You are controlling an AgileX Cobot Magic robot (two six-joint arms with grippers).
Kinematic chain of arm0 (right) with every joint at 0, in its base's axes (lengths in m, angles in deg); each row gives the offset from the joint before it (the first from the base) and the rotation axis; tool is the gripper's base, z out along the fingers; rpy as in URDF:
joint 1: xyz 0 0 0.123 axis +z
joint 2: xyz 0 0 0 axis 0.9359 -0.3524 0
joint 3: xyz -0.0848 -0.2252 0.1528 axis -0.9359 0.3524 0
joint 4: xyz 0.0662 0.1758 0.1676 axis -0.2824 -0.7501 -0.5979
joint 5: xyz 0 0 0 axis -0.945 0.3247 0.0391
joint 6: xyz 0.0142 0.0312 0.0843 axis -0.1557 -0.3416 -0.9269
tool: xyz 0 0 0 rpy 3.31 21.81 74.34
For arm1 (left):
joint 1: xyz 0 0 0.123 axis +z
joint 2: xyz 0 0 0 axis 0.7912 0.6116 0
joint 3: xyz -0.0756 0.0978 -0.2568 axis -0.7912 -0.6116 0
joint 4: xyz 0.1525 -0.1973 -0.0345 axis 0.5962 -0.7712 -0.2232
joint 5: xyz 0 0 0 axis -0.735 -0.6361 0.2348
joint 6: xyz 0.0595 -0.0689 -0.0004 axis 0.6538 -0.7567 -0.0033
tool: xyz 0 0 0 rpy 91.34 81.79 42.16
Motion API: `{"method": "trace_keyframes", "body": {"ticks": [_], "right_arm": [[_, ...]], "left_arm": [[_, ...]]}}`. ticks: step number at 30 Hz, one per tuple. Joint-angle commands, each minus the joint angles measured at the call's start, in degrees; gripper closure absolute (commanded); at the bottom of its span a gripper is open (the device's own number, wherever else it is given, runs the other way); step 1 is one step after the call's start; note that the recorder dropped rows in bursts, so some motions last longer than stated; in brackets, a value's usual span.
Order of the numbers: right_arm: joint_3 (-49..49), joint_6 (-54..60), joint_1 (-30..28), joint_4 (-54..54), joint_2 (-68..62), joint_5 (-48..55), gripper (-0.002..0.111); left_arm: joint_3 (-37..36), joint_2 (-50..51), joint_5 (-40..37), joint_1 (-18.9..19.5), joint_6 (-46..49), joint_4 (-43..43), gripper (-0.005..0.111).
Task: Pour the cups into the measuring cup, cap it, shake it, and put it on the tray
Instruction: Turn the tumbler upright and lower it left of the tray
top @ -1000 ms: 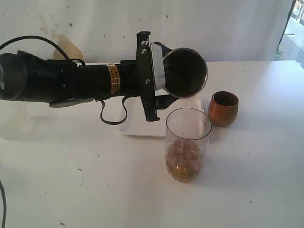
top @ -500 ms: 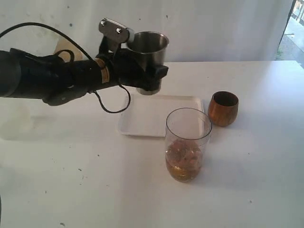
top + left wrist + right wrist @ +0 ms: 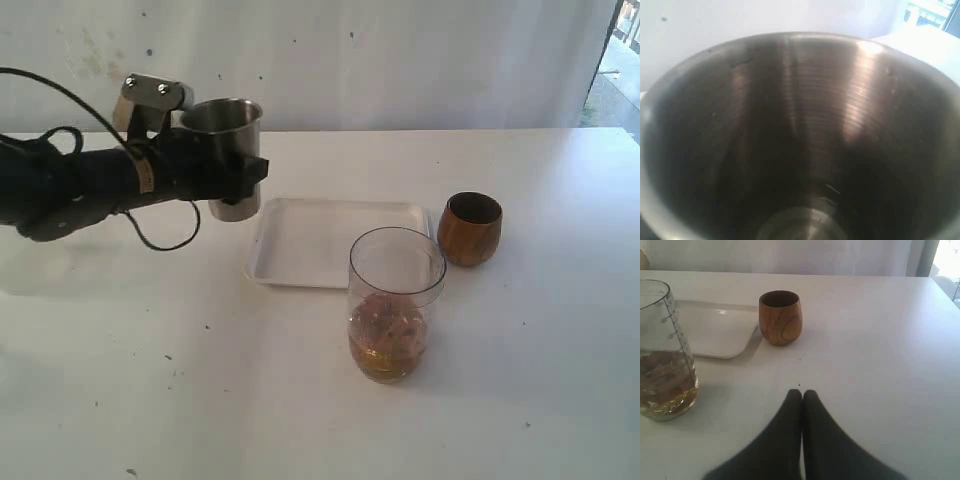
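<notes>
Swung upright toward the counter's point(image 3: 250, 400) left edge, the steel tumbler point(image 3: 224, 128), clamped in the left hand point(image 3: 236, 176), looks empty; wooden cup point(image 3: 470, 230) next.

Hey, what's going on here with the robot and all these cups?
The left pincer holds a steel tumbler upright above the table, beside the white tray; inside it looks empty. The clear measuring cup stands uncapped in front of the tray with some brownish mix in its bottom. The wooden cup stands beside it, and the right pincer is shut, holding nothing.
</notes>
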Motion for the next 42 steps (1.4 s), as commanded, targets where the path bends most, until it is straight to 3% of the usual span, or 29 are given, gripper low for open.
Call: {"method": "trace_keyframes", "body": {"ticks": [1, 9, 14, 23, 31, 42], "right_arm": [[0.41, -0.12, -0.27, 0.00, 0.28, -0.05, 0.108], [0.41, -0.12, -0.27, 0.00, 0.28, -0.05, 0.108], [0.41, -0.12, -0.27, 0.00, 0.28, -0.05, 0.108], [0.41, -0.12, -0.27, 0.00, 0.28, -0.05, 0.108], [0.41, -0.12, -0.27, 0.00, 0.28, -0.05, 0.108], [0.41, -0.12, -0.27, 0.00, 0.28, -0.05, 0.108]], "left_arm": [[-4.92, -2.21, 8.83, 4.47, 4.79, -2.65, 0.107], [-9.57, -3.10, 11.03, 10.90, 10.67, -3.58, 0.107], [-12.13, -3.10, 14.35, 12.92, 13.23, -5.06, 0.107], [-15.78, -2.73, 17.49, 12.93, 17.40, -5.06, 0.107], [-17.43, 3.81, 32.19, 12.93, 20.15, -5.06, 0.107], [-17.18, 10.23, 34.44, 12.93, 23.46, -9.36, 0.107]]}}
